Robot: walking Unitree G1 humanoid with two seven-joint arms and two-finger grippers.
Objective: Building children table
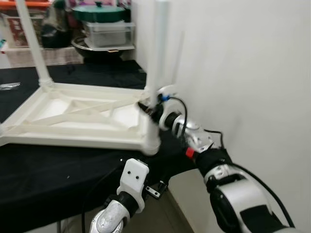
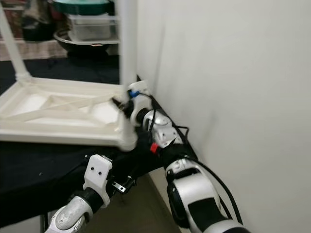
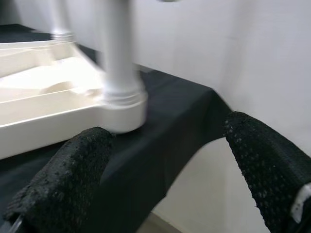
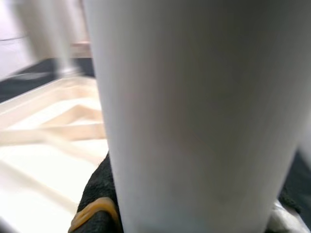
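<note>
White plastic tabletop (image 1: 73, 121) lies upside down on a black cloth (image 1: 43, 170), ribbed underside up, beside a white wall (image 1: 243, 73). Near-corner leg (image 1: 156, 53), a smooth round tube, stands upright in its socket. Right gripper (image 1: 148, 108) is at the leg's lower part; its wrist view shows a dark textured finger (image 4: 99, 199) pressed against the tube, so it is clamped on it. Left gripper (image 3: 165, 179) hovers low at the cloth's edge, fingers spread wide and holding nothing, the leg's socket just beyond them. A second leg (image 1: 31, 41) stands at the far corner.
</note>
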